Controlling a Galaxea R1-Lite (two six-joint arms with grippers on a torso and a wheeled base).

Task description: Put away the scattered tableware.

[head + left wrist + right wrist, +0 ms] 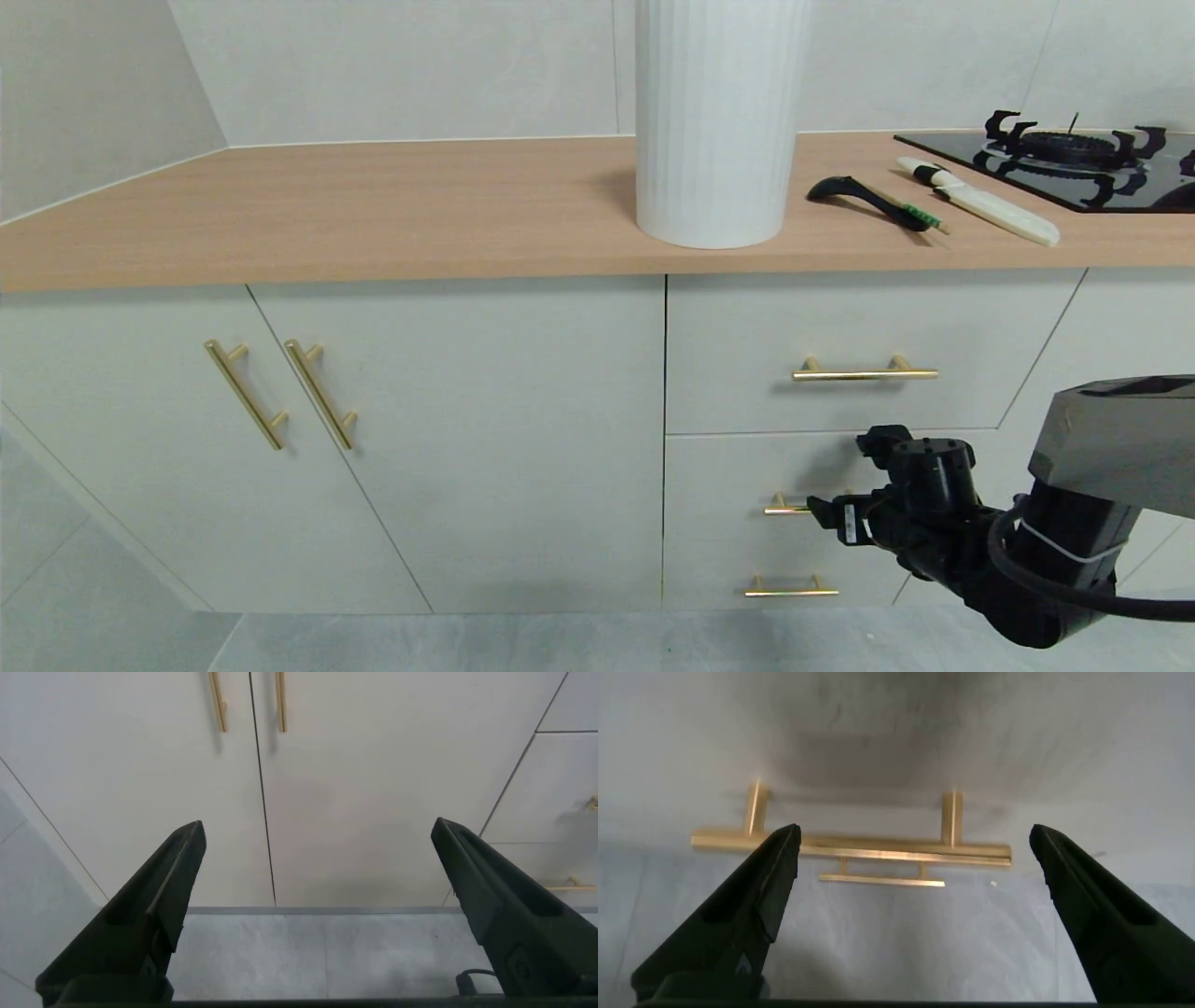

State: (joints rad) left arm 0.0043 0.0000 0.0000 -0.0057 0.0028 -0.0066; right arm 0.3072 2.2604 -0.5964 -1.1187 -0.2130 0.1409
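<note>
At the left, the two cabinet doors (pixel 373 439) stood closed, their gold bar handles (pixel 280 392) side by side. The left gripper (pixel 316 831) faced those doors low down near the floor, its fingers spread wide and holding nothing. On the wooden countertop (pixel 373 205) a tall white ribbed container (pixel 714 121) stood near the front edge. Just right of it lay the scattered tableware: a black ladle (pixel 868 201) and, beside it, a white knife (pixel 980 210), both between the container and the black gas hob (pixel 1074 154). Below, the right gripper (pixel 913 833) hovered in front of the middle drawer handle (pixel 850 845), fingers wide apart and not touching the bar, with the bottom drawer handle (pixel 882 879) beneath.
</note>
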